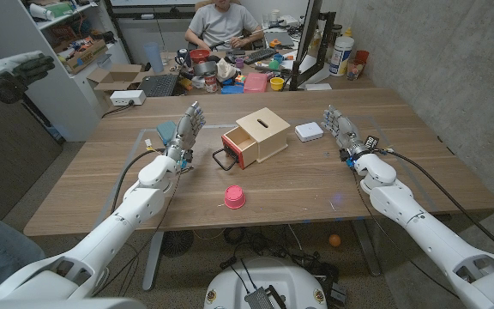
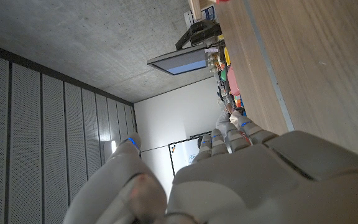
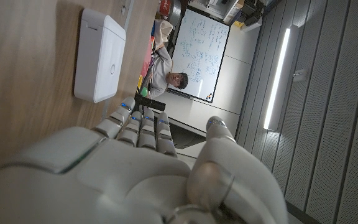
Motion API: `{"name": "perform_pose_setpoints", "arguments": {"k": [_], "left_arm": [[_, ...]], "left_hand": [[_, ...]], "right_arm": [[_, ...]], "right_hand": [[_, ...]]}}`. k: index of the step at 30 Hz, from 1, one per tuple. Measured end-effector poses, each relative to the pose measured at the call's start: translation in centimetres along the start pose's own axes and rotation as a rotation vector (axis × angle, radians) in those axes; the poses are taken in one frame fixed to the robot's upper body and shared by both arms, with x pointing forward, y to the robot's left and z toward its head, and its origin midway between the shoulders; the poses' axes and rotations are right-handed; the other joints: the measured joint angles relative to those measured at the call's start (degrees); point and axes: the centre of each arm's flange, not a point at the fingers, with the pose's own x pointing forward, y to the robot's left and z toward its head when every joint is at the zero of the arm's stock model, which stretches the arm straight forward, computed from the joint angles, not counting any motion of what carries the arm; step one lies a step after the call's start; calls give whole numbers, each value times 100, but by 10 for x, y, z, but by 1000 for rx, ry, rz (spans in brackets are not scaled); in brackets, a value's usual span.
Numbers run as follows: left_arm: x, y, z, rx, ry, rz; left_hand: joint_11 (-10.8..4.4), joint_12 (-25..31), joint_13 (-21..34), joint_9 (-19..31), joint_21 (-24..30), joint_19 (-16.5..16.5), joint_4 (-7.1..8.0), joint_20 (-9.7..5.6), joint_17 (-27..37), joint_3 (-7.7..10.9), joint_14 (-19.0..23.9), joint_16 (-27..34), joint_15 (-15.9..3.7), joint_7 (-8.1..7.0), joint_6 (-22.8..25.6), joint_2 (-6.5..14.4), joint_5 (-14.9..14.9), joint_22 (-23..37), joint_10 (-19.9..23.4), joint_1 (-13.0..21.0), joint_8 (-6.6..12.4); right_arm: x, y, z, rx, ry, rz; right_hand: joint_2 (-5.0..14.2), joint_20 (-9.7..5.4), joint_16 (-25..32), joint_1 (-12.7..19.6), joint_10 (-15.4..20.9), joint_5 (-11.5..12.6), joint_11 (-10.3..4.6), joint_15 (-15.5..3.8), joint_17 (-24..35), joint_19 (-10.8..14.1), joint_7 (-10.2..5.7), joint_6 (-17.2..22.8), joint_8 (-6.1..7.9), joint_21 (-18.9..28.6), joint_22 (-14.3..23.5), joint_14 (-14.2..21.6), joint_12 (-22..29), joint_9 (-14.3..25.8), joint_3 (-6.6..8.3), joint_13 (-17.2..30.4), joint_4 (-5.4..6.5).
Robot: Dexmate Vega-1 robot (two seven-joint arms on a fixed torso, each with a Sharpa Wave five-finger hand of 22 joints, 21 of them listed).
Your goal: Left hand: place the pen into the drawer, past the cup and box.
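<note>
Your left hand (image 1: 187,129) stands fingers spread, holding nothing; right hand (image 1: 340,127) likewise. Pen's prob. the thin sliver at (image 1: 334,203), far right of the desk (image 1: 75,202). A cross-reach could clip the pink cup (image 1: 234,196) or wooden box (image 1: 264,133) beside its open drawer (image 1: 237,144).

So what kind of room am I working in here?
Probably a lab or workshop office: a wall whiteboard covered in writing, a person's cluttered desk behind the wooden table, and white shelving stacked with parts.
</note>
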Motion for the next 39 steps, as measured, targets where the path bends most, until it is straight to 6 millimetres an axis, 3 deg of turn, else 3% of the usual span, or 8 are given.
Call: {"name": "perform_pose_setpoints", "arguments": {"k": [10,18,19,26,27,35,39], "left_arm": [[-2,-2,-1,44,9,-4],[-10,-2,8,147,-18,-20],[-20,1,14,182,-26,-33],[-21,0,23,259,-81,-25],[-44,14,28,323,-70,-47],[-65,26,39,452,-106,-44],[-65,27,39,482,-113,-24]], "left_hand": [[-18,0,10,7,0,0,-23,0,-1,23,2,0,-1,-1,0,45,0,0,19,91,22],[-71,66,10,6,-23,53,-223,52,-1,173,46,0,-45,-43,123,189,21,-1,158,466,45],[-76,66,10,6,-39,53,-247,52,-1,198,50,0,-41,-61,151,214,21,-1,181,519,66],[-208,129,10,6,-46,220,-650,116,-1,375,402,44,-102,-137,529,373,21,-1,543,1186,151],[-226,151,28,6,-46,241,-685,135,-1,410,447,44,-108,-149,581,398,21,-1,602,1272,155],[-340,171,37,6,-90,351,-985,101,-17,518,698,44,-219,-201,815,462,18,26,876,1746,199],[-428,285,57,31,-90,444,-1227,306,-17,559,969,65,-257,-252,1185,452,-55,26,1297,2150,283]], "right_arm": [[1,1,-1,1,2,-3],[-1,7,-2,5,3,1],[-2,9,-2,1,2,6],[-8,23,-3,18,-1,16],[-9,21,-5,-2,8,-20],[-17,41,-8,3,7,-26],[-22,51,-12,17,10,-12]], "right_hand": [[0,0,0,0,0,0,0,0,2,0,0,-1,0,0,-1,0,0,-1,0,27,0],[1,23,0,-1,-1,0,0,-1,1,-24,0,-1,0,-28,-1,-1,0,-1,0,26,0],[1,42,0,-1,-1,0,0,-1,1,-43,0,-1,0,-29,-1,-1,0,-1,0,26,0],[2,42,0,-2,-1,0,-1,-1,1,-43,0,-1,0,-48,-1,-1,0,-1,-1,26,0],[1,42,0,-2,-1,0,-1,-1,1,-43,0,-1,0,-48,-1,-1,0,-1,-1,26,0],[2,42,0,-2,-1,-1,-1,-1,0,-43,-52,8,0,-82,-1,-1,0,-1,-1,25,0],[2,42,0,-2,-1,-1,-1,-1,0,-43,-52,8,0,-91,-2,-1,0,-1,-1,25,0]]}}
